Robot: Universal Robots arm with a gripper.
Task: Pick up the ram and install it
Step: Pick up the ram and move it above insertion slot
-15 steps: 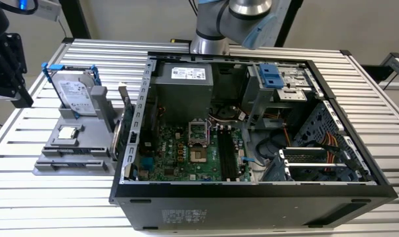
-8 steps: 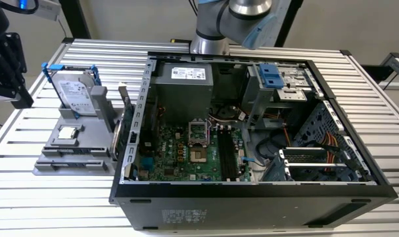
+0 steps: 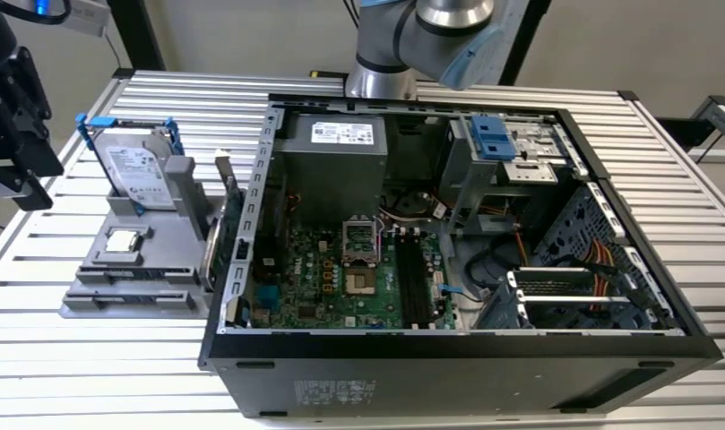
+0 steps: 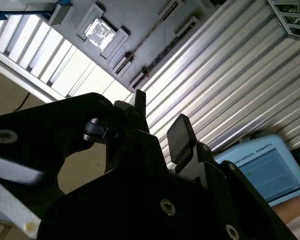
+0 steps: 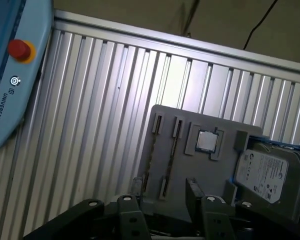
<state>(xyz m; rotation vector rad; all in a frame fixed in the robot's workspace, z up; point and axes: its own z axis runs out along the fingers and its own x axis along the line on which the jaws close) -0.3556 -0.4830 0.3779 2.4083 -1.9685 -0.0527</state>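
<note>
here the gripper (image 5: pixel 163 184) hangs with fingers apart and empty near the ram (image 5: pixel 171 160), a barely legible edge-on sliver in its grey holder (image 5: pixel 210 170).

Silver-grey arm (image 3: pixel 452 13), pale blue joint cap (image 3: pixel 476 49), black hand (image 4: pixel 159 116), silver screws (image 4: pixel 166 204).

Exterior view high; wrist views seemingly share holder (image 5: pixel 220 172)

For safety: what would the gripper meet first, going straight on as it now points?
Probably the gray holder; the open gripper points at its slotted part. Depth is unclear, so this is not certain.
</note>
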